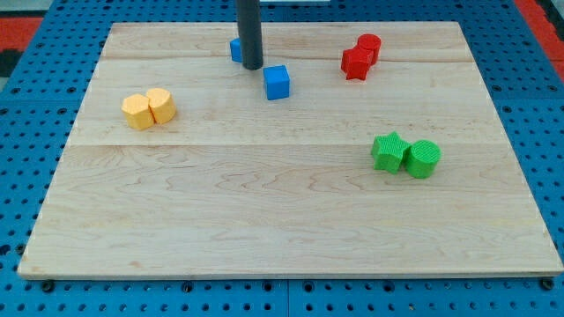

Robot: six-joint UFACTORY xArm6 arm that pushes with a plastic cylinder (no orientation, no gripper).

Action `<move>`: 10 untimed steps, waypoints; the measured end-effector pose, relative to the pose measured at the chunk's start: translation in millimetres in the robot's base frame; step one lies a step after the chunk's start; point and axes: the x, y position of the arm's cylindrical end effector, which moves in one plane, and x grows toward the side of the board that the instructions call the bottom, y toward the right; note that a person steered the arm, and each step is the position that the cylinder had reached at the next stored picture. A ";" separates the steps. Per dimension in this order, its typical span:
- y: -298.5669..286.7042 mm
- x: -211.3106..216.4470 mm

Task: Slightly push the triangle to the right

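Note:
My tip [253, 67] rests on the wooden board [264, 220] near the view's top centre. A blue block [235, 49] sits just left of the rod and is partly hidden behind it, so its shape is hard to make out. It touches or nearly touches the rod. A blue cube [277, 82] lies just right of and below the tip, a small gap apart.
Two red blocks [356, 62] [369, 46] touch each other at the top right. A yellow block [137, 112] and a yellow heart-shaped block sit together at the left. A green star-like block [389, 151] and a green cylinder [423, 158] sit together at the right.

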 end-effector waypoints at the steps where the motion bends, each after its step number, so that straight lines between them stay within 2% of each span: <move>1: -0.1 -26.3; 2: 30.7 -6.3; 3: -12.5 -0.1; 8: -89.8 -51.7; 9: -44.3 -51.6; 10: -40.6 -40.0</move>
